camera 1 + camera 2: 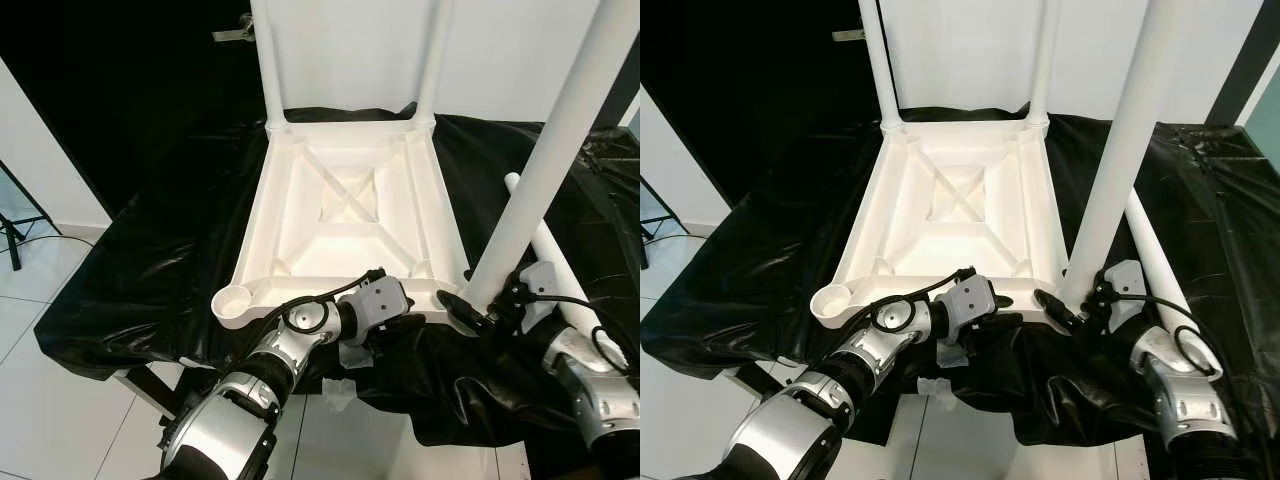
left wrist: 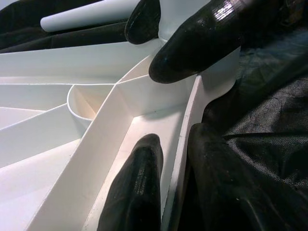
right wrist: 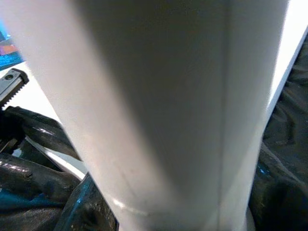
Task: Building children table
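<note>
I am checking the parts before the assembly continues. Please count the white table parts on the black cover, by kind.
Table top, upside down: 1
Legs standing in the far corner sockets: 2
Leg held by the right gripper at the near right corner: 1
Leg lying on the black cover: 1
Total: 5

Head pair: from above, facing forward and down onto the upturned white table top on black sheeting; nearly the same scene in both, shifted slightly sideways. Left wrist view: very close, along the left gripper fingers, straddling the table top's near rim, toward a corner socket. Right wrist view: pressed up against the white table leg, blurred by nearness. Shared by head and wrist views: that near rim and that leg.
</note>
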Robot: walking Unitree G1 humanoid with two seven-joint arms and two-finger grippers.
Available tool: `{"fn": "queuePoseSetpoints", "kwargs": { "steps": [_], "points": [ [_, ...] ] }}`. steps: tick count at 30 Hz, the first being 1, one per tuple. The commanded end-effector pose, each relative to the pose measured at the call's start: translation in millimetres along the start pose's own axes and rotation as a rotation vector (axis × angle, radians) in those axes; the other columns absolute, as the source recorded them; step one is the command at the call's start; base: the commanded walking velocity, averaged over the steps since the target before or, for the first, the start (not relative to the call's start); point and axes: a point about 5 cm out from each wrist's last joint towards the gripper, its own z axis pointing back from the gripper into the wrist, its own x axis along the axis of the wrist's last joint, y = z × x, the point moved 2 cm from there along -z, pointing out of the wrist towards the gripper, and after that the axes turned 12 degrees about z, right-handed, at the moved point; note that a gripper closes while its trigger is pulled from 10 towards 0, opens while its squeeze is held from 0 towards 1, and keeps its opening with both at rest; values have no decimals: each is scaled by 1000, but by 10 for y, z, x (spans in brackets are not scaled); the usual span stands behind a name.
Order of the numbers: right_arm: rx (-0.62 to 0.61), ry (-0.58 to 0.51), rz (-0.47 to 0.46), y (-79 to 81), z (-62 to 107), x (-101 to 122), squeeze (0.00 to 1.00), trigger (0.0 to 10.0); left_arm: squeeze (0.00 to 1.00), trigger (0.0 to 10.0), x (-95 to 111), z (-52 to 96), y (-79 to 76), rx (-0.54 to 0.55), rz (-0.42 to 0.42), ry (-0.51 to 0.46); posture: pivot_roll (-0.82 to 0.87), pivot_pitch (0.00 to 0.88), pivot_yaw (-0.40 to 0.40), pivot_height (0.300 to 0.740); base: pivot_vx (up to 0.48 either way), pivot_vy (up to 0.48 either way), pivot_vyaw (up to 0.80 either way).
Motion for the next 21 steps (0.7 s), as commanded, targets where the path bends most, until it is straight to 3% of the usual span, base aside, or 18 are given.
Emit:
{"fn": "queuePoseSetpoints", "kwargs": {
  "steps": [1,4,5,6,7,9,10,11,14,15,16,17,21],
  "points": [
    [129,69,-34,211,46,-163,0,0,0,10000,-403,115,-45,47,101,138,-139,0,24,740,0,0,0],
    [145,90,-43,255,71,-209,0,0,0,10000,-397,110,-46,45,99,137,-141,0,25,740,0,0,0],
    [32,82,-51,334,-2,-250,0,0,0,10000,-388,105,-42,44,97,137,-142,0,22,740,0,0,0],
    [-166,68,-58,427,-96,-263,0,0,0,10000,-380,101,-37,44,96,136,-142,0,22,740,0,0,0],
    [-166,68,-58,427,-96,-263,0,0,0,10000,-380,101,-37,44,96,136,-142,0,22,740,0,0,0],
    [-441,39,-104,583,-160,-217,0,0,0,10000,-372,99,-31,46,94,135,-134,0,23,740,0,0,0],
    [-441,39,-104,583,-160,-217,0,0,0,10000,-372,99,-31,46,94,135,-134,0,23,740,0,0,0],
    [-518,22,-119,695,-164,-157,0,0,0,10000,-370,102,-28,46,95,133,-131,0,27,740,0,0,0],
    [-518,22,-119,695,-164,-157,0,0,0,10000,-370,102,-28,46,95,133,-131,0,27,740,0,0,0],
    [-620,13,-131,629,-125,-115,0,0,0,10000,-380,114,-25,45,94,137,-143,0,34,740,0,0,0],
    [-620,13,-131,629,-125,-115,0,0,0,10000,-380,114,-25,45,94,137,-143,0,34,740,0,0,0],
    [-695,20,-110,534,-78,-102,0,0,0,10000,-395,123,-28,40,90,144,-150,0,38,740,0,0,0],
    [-729,24,-89,454,-52,-91,0,0,0,10000,-384,116,-26,37,87,144,-150,0,37,740,0,0,0]
  ]
}}
